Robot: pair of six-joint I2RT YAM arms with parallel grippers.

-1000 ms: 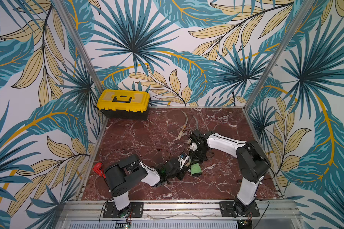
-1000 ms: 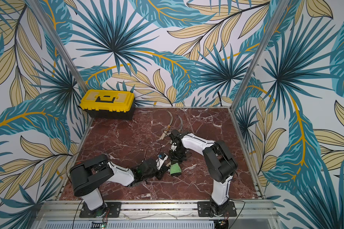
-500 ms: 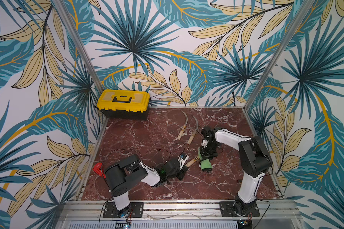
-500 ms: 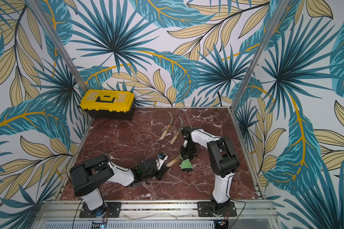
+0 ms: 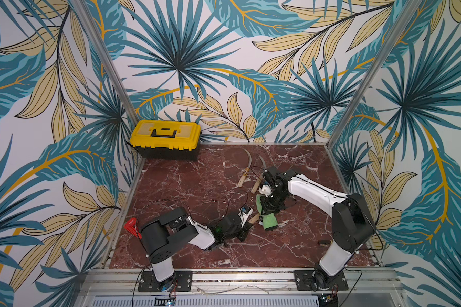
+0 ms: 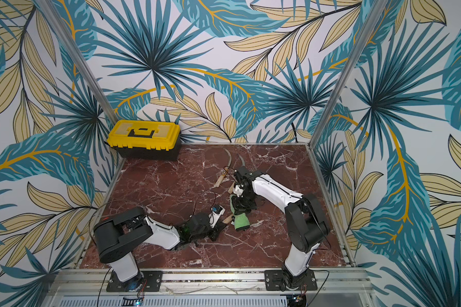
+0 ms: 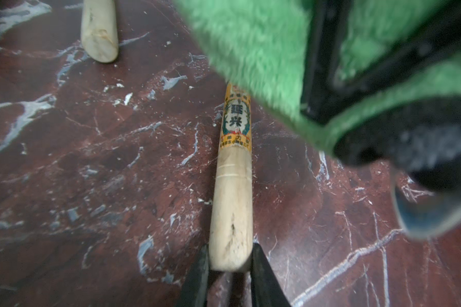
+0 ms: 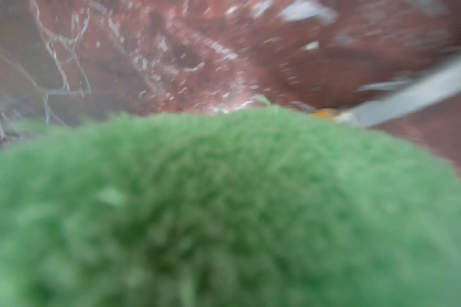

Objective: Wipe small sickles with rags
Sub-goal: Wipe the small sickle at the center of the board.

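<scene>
- left gripper (image 7: 230,265): narrow black jaws clamped on the butt of the first sickle (image 7: 232,202). its handle is pale scuffed wood, round, with an orange printed label, and lies flat just below centre in both top views.
- right gripper (image 5: 268,211): closed on the rag (image 5: 270,223), a bunch of green fuzzy microfibre with a dark edge, covering the label end of that handle.
- second sickle (image 5: 243,178) and third sickle (image 5: 256,186): thin curved grey blades, pale handles, side by side above centre.
- table (image 5: 197,180): red-brown marble, white veins.
- toolbox (image 5: 165,135): yellow lid, black base, upper left.
</scene>
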